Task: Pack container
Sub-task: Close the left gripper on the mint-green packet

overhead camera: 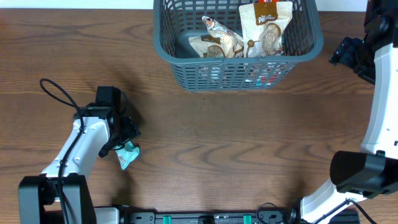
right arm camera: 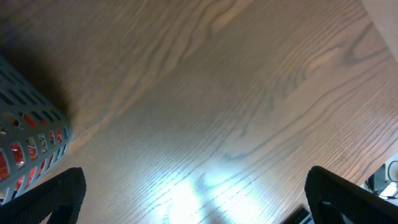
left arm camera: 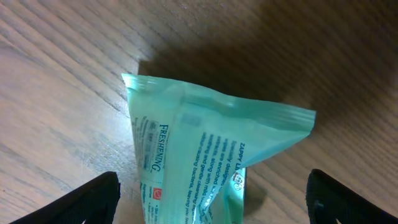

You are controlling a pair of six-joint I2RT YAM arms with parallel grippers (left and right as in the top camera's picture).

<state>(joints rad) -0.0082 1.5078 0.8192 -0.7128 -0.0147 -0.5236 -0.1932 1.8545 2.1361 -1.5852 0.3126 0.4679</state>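
Between the green packet (overhead camera: 129,155) and the basket (overhead camera: 236,78) lies a wide stretch of bare table (overhead camera: 236,143). The basket's walls block entry from the side. Its top is open, but snack bags (overhead camera: 266,28) fill the middle and right, and only the left corner shows bottom. The left gripper (left arm camera: 211,186) stands just over the green packet, one finger on each side.

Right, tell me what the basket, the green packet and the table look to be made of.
Basket: moulded plastic, matte grey, slotted lattice walls. Green packet: thin glossy film, likely plastic; crimped seal, creases, printed text. Table: wood or wood-look laminate; grain lines, slight sheen.
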